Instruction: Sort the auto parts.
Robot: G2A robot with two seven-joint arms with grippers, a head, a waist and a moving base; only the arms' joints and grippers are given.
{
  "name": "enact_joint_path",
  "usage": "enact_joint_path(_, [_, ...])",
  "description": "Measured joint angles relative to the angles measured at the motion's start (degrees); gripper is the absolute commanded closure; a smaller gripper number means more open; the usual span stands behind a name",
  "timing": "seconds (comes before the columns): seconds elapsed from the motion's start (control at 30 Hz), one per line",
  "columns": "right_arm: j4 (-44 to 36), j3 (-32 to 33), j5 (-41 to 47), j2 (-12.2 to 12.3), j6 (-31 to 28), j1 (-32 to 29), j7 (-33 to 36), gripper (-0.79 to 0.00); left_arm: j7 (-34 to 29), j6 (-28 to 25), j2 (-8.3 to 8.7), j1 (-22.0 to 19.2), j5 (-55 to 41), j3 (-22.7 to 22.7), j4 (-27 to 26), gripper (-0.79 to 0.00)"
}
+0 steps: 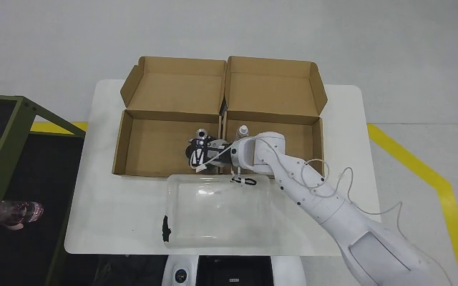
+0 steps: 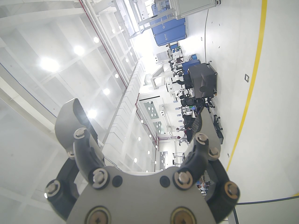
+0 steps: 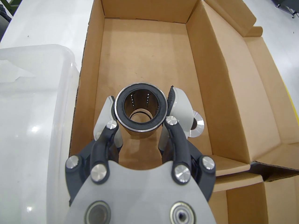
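Right pincer [image 3: 141, 104] clamped on a bearing [image 3: 123, 117], above the left cardboard box [image 3: 144, 47]. Best lowered onto the box floor before release, so it cannot roll. Left pincer [image 2: 137, 111] wide, empty.

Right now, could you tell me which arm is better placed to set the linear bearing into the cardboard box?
The right: the right gripper is shut on the linear bearing over the cardboard box; the left gripper, open, points off into the hall.
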Motion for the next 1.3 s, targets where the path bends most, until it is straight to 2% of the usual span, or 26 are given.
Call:
enact_joint_path(0.1, [1.05, -0.22, -0.09, -0.35, 0.13, 0.37, 0.03, -0.280, 0.00, 0.00, 0.00, 0.00, 0.00, 0.00, 0.00, -0.785])
enact_joint_path(0.47, [1.74, -0.34, -1.30, -0.96, -0.60, 0.72, 0.16, -0.360, 0.00, 0.00, 0.00, 0.00, 0.00, 0.00, 0.00, -0.785])
enact_joint_path(0.53, [1.53, -0.02, -1.53, -0.93, -0.56, 0.61, 0.23, -0.391, 0.00, 0.00, 0.00, 0.00, 0.00, 0.00, 0.00, -0.785])
enact_joint_path(0.6, [1.32, 0.25, -1.72, -0.88, -0.57, 0.49, 0.45, -0.471, 0.00, 0.00, 0.00, 0.00, 0.00, 0.00, 0.00, -0.785])
enact_joint_path(0.67, [1.13, 0.57, -1.84, -0.83, -0.65, 0.30, 0.57, -0.511, 0.00, 0.00, 0.00, 0.00, 0.00, 0.00, 0.00, -0.785])
enact_joint_path(1.07, [-3.54, 3.62, -1.96, -0.35, -0.76, -0.30, -0.69, -0.554, 0.00, 0.00, 0.00, 0.00, 0.00, 0.00, 0.00, -0.785])
enact_joint_path(1.3, [-9.70, 7.31, -2.02, 0.66, -0.30, -2.23, -1.35, -0.573, 0.00, 0.00, 0.00, 0.00, 0.00, 0.00, 0.00, -0.785])
